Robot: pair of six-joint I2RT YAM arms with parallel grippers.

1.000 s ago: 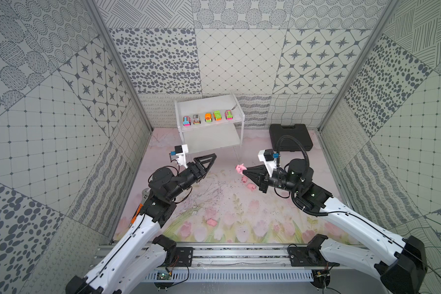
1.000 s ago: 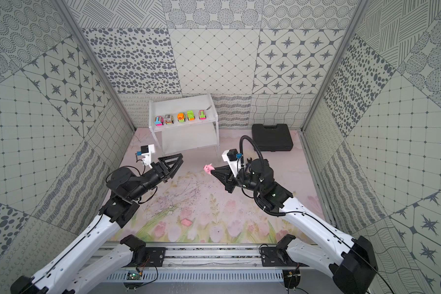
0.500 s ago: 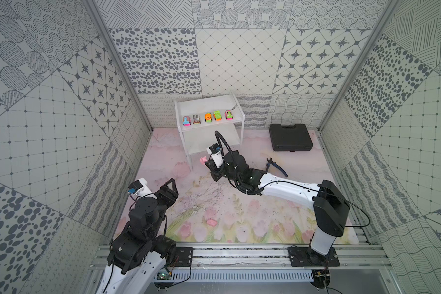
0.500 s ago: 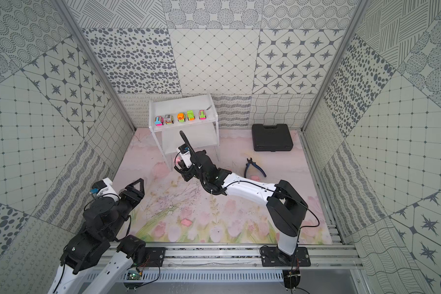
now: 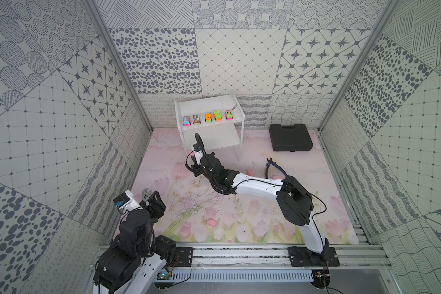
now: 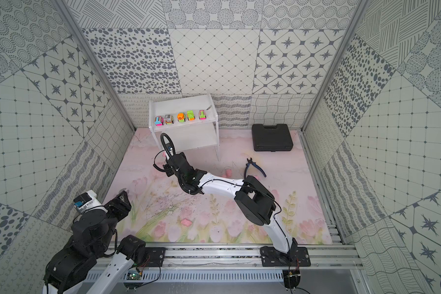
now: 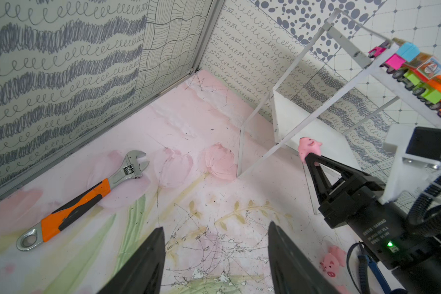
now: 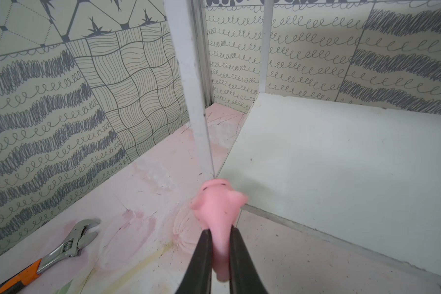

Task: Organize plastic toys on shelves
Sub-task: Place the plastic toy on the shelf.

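The shelves (image 5: 236,119) are a white two-tier rack at the back wall, also seen in the other top view (image 6: 214,119). Several toy cars (image 5: 208,117) stand in a row on the top board. My right gripper (image 8: 219,231) is shut on a pink pig (image 8: 218,201), holding it at the near left corner of the bare lower board (image 8: 341,165). The left wrist view shows that pig (image 7: 308,146) at the right gripper's tips (image 7: 312,156). My left gripper (image 7: 215,226) is open and empty, raised at the front left (image 5: 150,197). More pigs (image 5: 250,171) (image 5: 211,222) (image 7: 331,262) lie on the mat.
An orange-handled wrench (image 7: 79,201) lies by the left wall near my left gripper. Blue-handled pliers (image 5: 275,166) lie right of centre on the mat. A black case (image 5: 290,137) sits at the back right, beside the rack. The rack's thin leg (image 8: 199,114) stands just beyond the held pig.
My right arm has carried the pig from mid-mat to the rack's lower board corner. My left arm has pulled back to the front left, still open.
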